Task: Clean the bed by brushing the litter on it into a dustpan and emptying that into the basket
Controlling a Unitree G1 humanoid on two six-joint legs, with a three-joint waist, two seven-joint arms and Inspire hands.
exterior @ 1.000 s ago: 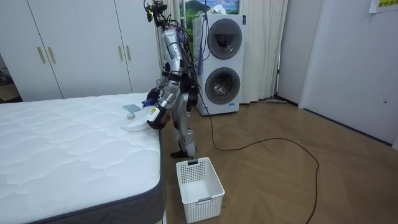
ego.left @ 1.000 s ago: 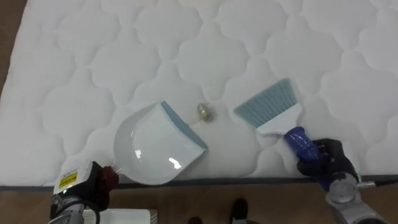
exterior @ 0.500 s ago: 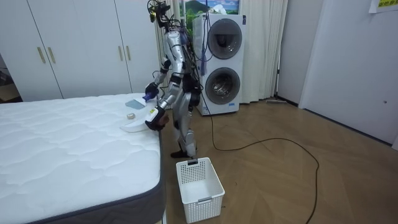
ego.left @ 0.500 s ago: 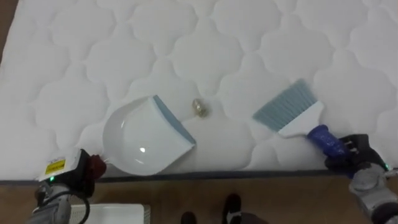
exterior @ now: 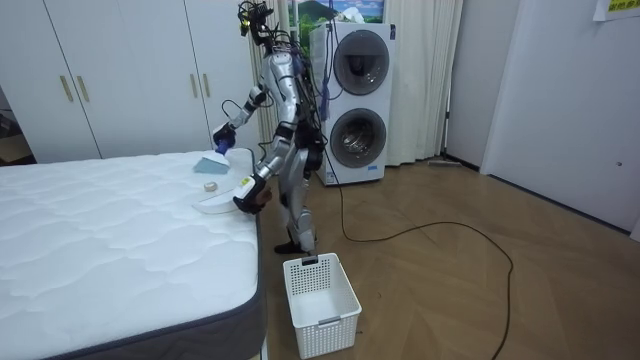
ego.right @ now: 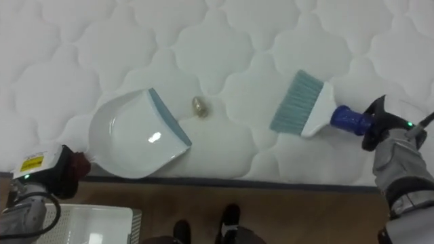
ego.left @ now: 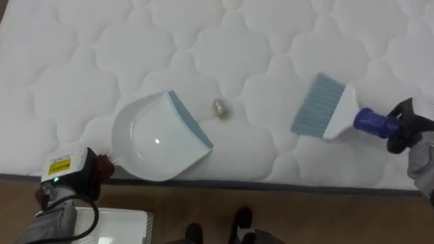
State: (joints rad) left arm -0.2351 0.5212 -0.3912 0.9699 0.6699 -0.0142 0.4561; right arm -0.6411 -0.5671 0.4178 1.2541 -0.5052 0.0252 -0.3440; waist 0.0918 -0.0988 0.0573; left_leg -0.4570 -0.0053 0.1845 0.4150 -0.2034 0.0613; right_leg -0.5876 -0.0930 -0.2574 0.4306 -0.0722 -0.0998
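Observation:
A small tan crumpled scrap [ego.left: 220,107] lies on the white quilted mattress [ego.left: 102,54]. Just to its left sits a white dustpan [ego.left: 159,139] with a blue-grey lip that faces the scrap. My left hand [ego.left: 91,173] is shut on the dustpan's handle at the bed's near edge. To the right, my right hand [ego.left: 405,129] is shut on the blue handle of a brush [ego.left: 325,108] with pale blue bristles. The brush is held raised, well to the right of the scrap. In the room view I stand at the bedside with the brush [exterior: 212,160] above the dustpan [exterior: 215,203].
A white slatted basket [exterior: 320,300] stands on the wooden floor by my feet, and its rim [ego.left: 112,227] is below the bed's edge. A stacked washer and dryer [exterior: 355,100] are behind me. Wardrobes [exterior: 120,80] line the wall beyond the bed.
My right arm has lifted the brush and swung it to the right, away from the scrap. The dustpan and scrap have stayed put. The head camera's view has shifted a little.

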